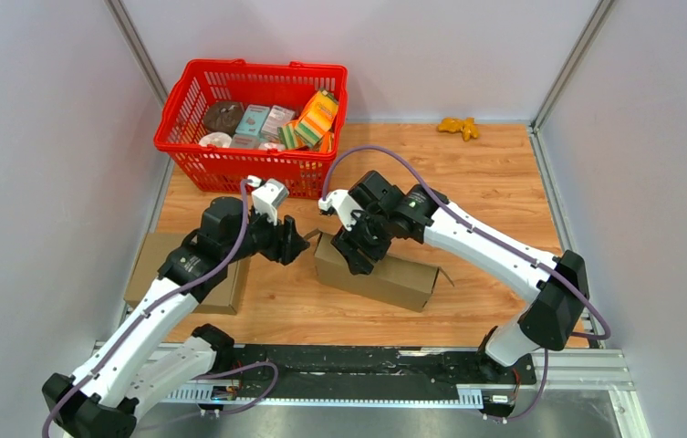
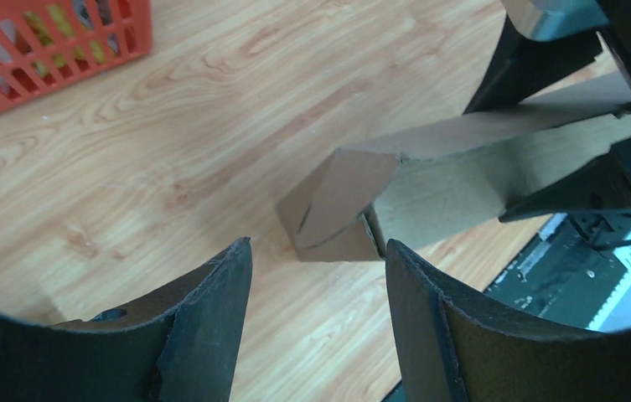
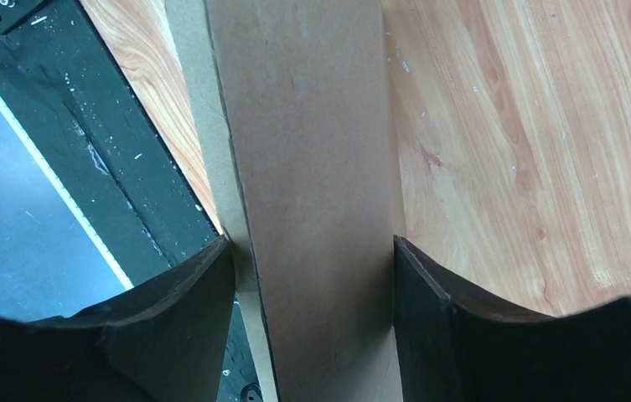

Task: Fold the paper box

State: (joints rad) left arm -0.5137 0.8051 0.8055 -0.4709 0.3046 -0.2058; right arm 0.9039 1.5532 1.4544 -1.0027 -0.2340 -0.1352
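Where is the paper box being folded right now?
In the top view the paper box lies centrally in front of the red basket, the right gripper clamped on its left end and the open left gripper just beside that end.

The wooden table [image 1: 494, 182] bears a red basket [image 1: 230, 169], a box [image 1: 394, 274], cardboard [image 1: 152, 255] at left and a toy [image 1: 459, 128] behind.

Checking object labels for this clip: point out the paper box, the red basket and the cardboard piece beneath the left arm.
paper box [image 1: 394, 287], top view, on its near side.
red basket [image 1: 230, 173], top view, on its front wall.
cardboard piece [image 1: 145, 260], top view, on its bare left part.
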